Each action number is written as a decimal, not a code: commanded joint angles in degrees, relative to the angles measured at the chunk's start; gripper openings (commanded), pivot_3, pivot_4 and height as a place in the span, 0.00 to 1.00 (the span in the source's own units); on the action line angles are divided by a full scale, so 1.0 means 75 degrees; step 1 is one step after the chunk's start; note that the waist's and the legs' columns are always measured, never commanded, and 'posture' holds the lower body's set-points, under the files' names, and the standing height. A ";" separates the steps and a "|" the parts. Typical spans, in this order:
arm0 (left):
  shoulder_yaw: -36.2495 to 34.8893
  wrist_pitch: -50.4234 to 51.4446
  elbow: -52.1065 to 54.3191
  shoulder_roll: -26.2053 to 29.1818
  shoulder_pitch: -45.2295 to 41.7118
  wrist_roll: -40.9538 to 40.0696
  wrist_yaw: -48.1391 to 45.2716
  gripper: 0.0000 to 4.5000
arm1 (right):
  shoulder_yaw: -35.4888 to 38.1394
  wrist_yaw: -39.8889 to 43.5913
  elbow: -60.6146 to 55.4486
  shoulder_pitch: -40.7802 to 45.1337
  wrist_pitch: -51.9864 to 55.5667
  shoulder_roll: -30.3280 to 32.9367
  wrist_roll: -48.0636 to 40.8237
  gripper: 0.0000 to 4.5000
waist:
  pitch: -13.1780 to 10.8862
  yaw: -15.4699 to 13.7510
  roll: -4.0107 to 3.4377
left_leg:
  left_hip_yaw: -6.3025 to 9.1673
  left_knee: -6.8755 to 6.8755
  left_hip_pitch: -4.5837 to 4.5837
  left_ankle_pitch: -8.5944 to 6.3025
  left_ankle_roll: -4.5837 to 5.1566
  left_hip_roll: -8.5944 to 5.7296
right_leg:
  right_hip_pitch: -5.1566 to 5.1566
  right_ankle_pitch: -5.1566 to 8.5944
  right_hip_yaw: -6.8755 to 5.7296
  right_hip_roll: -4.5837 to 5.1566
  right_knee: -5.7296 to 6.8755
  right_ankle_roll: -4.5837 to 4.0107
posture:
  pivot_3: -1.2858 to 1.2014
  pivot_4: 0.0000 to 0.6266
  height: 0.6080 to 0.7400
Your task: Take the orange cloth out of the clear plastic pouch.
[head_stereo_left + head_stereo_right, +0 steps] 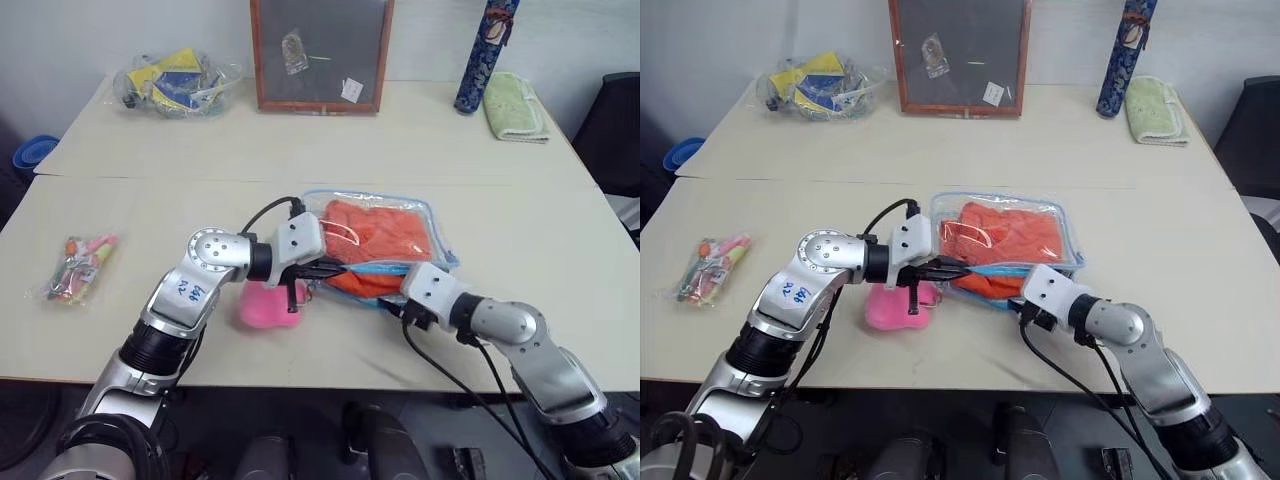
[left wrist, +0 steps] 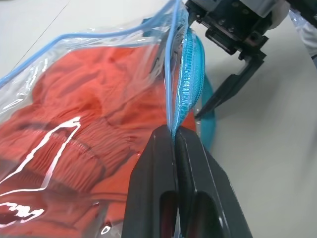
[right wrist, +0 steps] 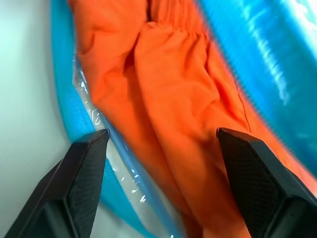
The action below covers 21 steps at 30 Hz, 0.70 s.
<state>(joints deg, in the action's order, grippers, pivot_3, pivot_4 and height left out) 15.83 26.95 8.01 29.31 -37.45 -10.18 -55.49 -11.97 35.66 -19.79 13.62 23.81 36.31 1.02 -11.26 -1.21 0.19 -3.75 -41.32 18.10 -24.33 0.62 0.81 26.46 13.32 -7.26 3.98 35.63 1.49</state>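
Observation:
The clear plastic pouch [image 1: 318,210] lies flat on the table's near half, edged in light blue zipper. The orange cloth [image 1: 385,232] sits crumpled inside it, and a fold of it [image 3: 168,84] shows at the pouch's open mouth. My left gripper [image 2: 174,138] is shut on the blue zipper edge [image 2: 184,94] and holds that lip up; it reaches in from the left [image 1: 335,268]. At the pouch's near edge my right gripper [image 3: 163,133] is open, its fingers [image 3: 86,163] on either side of the orange fold without pinching it.
A pink fluffy ball [image 1: 265,305] lies under my left wrist. A small packet of colourful items [image 1: 78,265] is at the left. At the back stand a bag of yellow and blue items [image 1: 175,80], a framed board [image 1: 320,50], a patterned tube [image 1: 485,50] and a green towel [image 1: 515,105].

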 commanded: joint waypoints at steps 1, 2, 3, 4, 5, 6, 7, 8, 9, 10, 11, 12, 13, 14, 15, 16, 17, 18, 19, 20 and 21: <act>0.0009 -0.0113 0.0234 -0.0032 -0.0059 -0.0016 -0.0021 0.00 | -0.0033 -0.0112 0.0250 0.0252 0.0196 -0.0415 -0.0064 0.79 | 0.0000 0.0004 0.0000 | 0.0000 0.0000 -0.0001 0.0000 0.0000 0.0000 | 0.0000 0.0000 0.0000 0.0000 0.0000 0.0000 | 0.52 0.24 1.00; 0.0008 -0.0106 0.0253 -0.0033 -0.0052 -0.0013 -0.0021 0.00 | -0.0027 -0.0102 0.0303 0.0289 0.0230 -0.0450 -0.0017 0.79 | 0.0000 0.0002 0.0000 | 0.0001 0.0000 0.0000 0.0000 0.0000 0.0000 | 0.0000 0.0000 0.0000 0.0000 0.0001 0.0000 | 0.52 0.24 1.00; 0.0004 -0.0098 0.0265 -0.0034 -0.0046 -0.0011 -0.0018 0.00 | -0.0004 -0.0083 0.0367 0.0337 0.0263 -0.0493 -0.0011 0.79 | 0.0000 -0.0001 0.0000 | 0.0001 0.0000 0.0000 0.0000 0.0000 0.0000 | 0.0000 0.0000 0.0000 0.0000 0.0001 0.0000 | 0.52 0.24 1.00; 0.0002 -0.0094 0.0272 -0.0033 -0.0042 -0.0008 -0.0015 0.00 | 0.0026 -0.0063 0.0397 0.0372 0.0304 -0.0532 -0.0033 0.79 | 0.0000 -0.0002 0.0000 | 0.0002 0.0000 0.0000 0.0000 0.0000 0.0000 | 0.0000 0.0000 0.0000 0.0001 0.0001 0.0000 | 0.52 0.24 1.00; 0.0001 -0.0092 0.0272 -0.0033 -0.0042 -0.0007 -0.0014 0.00 | 0.0053 -0.0051 0.0411 0.0395 0.0338 -0.0566 -0.0065 0.79 | 0.0000 -0.0002 0.0000 | 0.0002 -0.0001 0.0000 0.0000 0.0000 0.0000 | 0.0000 0.0000 0.0000 0.0001 0.0000 0.0000 | 0.52 0.24 1.00; -0.0001 -0.0100 0.0270 -0.0025 -0.0037 0.0002 -0.0015 0.00 | 0.0091 0.0009 0.0379 0.0429 0.0399 -0.0599 -0.0161 0.79 | 0.0000 -0.0001 0.0000 | 0.0002 -0.0001 0.0000 0.0000 0.0000 0.0000 | 0.0000 0.0000 0.0000 0.0001 0.0000 0.0000 | 0.52 0.24 1.00; -0.0007 -0.0094 0.0266 -0.0023 -0.0031 0.0002 -0.0012 0.00 | 0.0094 0.0080 0.0347 0.0460 0.0425 -0.0589 -0.0203 0.79 | 0.0000 0.0002 0.0000 | 0.0002 -0.0001 0.0000 0.0000 0.0000 0.0000 | 0.0000 0.0000 0.0000 0.0001 0.0000 0.0000 | 0.52 0.24 1.00; -0.0010 -0.0082 0.0285 -0.0021 -0.0016 0.0002 -0.0003 0.00 | 0.0101 0.0142 0.0303 0.0469 0.0428 -0.0570 -0.0237 0.79 | 0.0000 0.0002 0.0000 | 0.0002 0.0000 0.0000 0.0000 0.0000 0.0000 | 0.0000 0.0000 0.0000 0.0001 0.0001 0.0000 | 0.52 0.24 1.00; -0.0014 -0.0071 0.0284 -0.0024 0.0002 0.0000 0.0003 0.00 | 0.0127 0.0201 0.0261 0.0478 0.0472 -0.0573 -0.0307 0.79 | 0.0000 0.0002 0.0000 | 0.0002 0.0000 0.0000 0.0000 0.0000 0.0001 | 0.0000 0.0000 0.0000 0.0001 0.0001 0.0000 | 0.52 0.24 1.00; -0.0017 -0.0067 0.0268 -0.0032 0.0023 -0.0006 0.0010 0.00 | 0.0139 0.0243 0.0238 0.0486 0.0488 -0.0568 -0.0341 0.79 | 0.0000 0.0001 0.0000 | 0.0003 0.0000 0.0000 0.0000 0.0000 0.0001 | 0.0000 0.0000 0.0000 0.0001 0.0000 0.0000 | 0.52 0.24 1.00; -0.0019 -0.0049 0.0248 -0.0046 0.0058 -0.0016 0.0026 0.00 | 0.0135 0.0284 0.0205 0.0489 0.0488 -0.0543 -0.0347 0.79 | 0.0000 -0.0002 0.0000 | 0.0003 0.0000 0.0000 0.0000 0.0000 0.0001 | 0.0000 0.0000 0.0000 0.0001 0.0000 0.0000 | 0.52 0.24 1.00; -0.0021 -0.0055 0.0180 -0.0065 0.0098 -0.0018 0.0046 0.00 | 0.0111 0.0334 0.0170 0.0505 0.0495 -0.0512 -0.0345 0.79 | 0.0000 -0.0003 0.0000 | 0.0002 0.0000 0.0001 0.0000 0.0000 0.0000 | 0.0000 0.0000 0.0000 0.0001 0.0000 0.0000 | 0.52 0.24 1.00; -0.0008 -0.0084 0.0109 -0.0066 0.0136 0.0009 0.0064 0.00 | 0.0068 0.0379 0.0133 0.0522 0.0477 -0.0473 -0.0315 0.79 | 0.0000 -0.0003 0.0000 | 0.0003 0.0000 0.0001 0.0000 0.0000 0.0000 | 0.0000 0.0000 0.0000 0.0001 -0.0001 0.0000 | 0.52 0.24 1.00; 0.0016 -0.0170 0.0029 -0.0050 0.0174 0.0071 0.0079 0.00 | 0.0032 0.0419 0.0091 0.0541 0.0485 -0.0460 -0.0305 0.79 | 0.0000 -0.0004 0.0000 | 0.0003 0.0000 0.0001 0.0000 0.0000 0.0000 | 0.0000 0.0000 0.0000 0.0001 -0.0001 0.0000 | 0.52 0.24 1.00; 0.0029 -0.0235 -0.0029 -0.0037 0.0198 0.0118 0.0086 0.00 | -0.0007 0.0450 0.0075 0.0566 0.0500 -0.0460 -0.0286 0.79 | 0.0000 -0.0005 0.0000 | 0.0003 0.0000 0.0001 0.0000 0.0000 0.0000 | 0.0000 0.0000 -0.0001 0.0001 -0.0001 0.0000 | 0.52 0.24 1.00; 0.0029 -0.0273 -0.0063 -0.0034 0.0211 0.0141 0.0086 0.00 | -0.0061 0.0483 0.0083 0.0596 0.0473 -0.0450 -0.0236 0.79 | 0.0000 -0.0004 0.0000 | 0.0003 0.0000 0.0001 0.0000 0.0000 0.0000 | 0.0000 0.0000 -0.0001 0.0001 -0.0001 0.0000 | 0.52 0.24 1.00; 0.0022 -0.0275 -0.0063 -0.0042 0.0223 0.0147 0.0089 0.00 | -0.0107 0.0514 0.0095 0.0610 0.0438 -0.0431 -0.0186 0.79 | 0.0000 -0.0005 0.0000 | 0.0003 0.0000 0.0001 0.0000 0.0000 0.0000 | 0.0001 0.0000 -0.0002 0.0001 -0.0001 0.0000 | 0.52 0.24 1.00; 0.0007 -0.0263 -0.0059 -0.0057 0.0222 0.0141 0.0086 0.00 | -0.0193 0.0523 0.0183 0.0645 0.0361 -0.0414 -0.0078 0.79 | 0.0000 -0.0005 0.0000 | 0.0003 0.0000 0.0001 0.0000 0.0000 0.0000 | 0.0001 0.0000 -0.0002 0.0001 -0.0001 0.0000 | 0.52 0.24 1.00; -0.0002 -0.0255 -0.0062 -0.0070 0.0218 0.0139 0.0087 0.00 | -0.0224 0.0520 0.0259 0.0683 0.0360 -0.0455 -0.0060 0.79 | 0.0000 -0.0005 0.0000 | 0.0003 0.0000 0.0001 0.0000 0.0000 0.0000 | 0.0001 0.0000 -0.0002 0.0001 -0.0001 0.0000 | 0.52 0.24 1.00; -0.0002 -0.0245 -0.0053 -0.0082 0.0214 0.0141 0.0091 0.00 | -0.0215 0.0522 0.0309 0.0724 0.0409 -0.0519 -0.0100 0.79 | 0.0000 -0.0005 0.0000 | 0.0003 0.0000 0.0001 0.0000 0.0000 0.0000 | 0.0001 0.0000 -0.0002 0.0001 -0.0001 0.0000 | 0.52 0.24 1.00; -0.0001 -0.0241 -0.0049 -0.0090 0.0209 0.0143 0.0092 0.00 | -0.0220 0.0526 0.0353 0.0772 0.0447 -0.0562 -0.0114 0.79 | 0.0000 -0.0005 0.0000 | 0.0003 0.0000 0.0001 0.0000 0.0000 0.0000 | 0.0000 0.0000 -0.0002 0.0002 -0.0001 0.0000 | 0.52 0.24 1.00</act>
<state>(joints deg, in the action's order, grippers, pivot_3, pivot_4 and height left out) 15.93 26.04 6.20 28.97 -35.59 -8.82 -54.86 -13.38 39.29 -16.59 18.92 27.44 32.45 0.29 -11.26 -1.25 0.18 -3.73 -41.32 18.11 -24.33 0.63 0.80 26.46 13.32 -7.28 3.99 35.62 1.49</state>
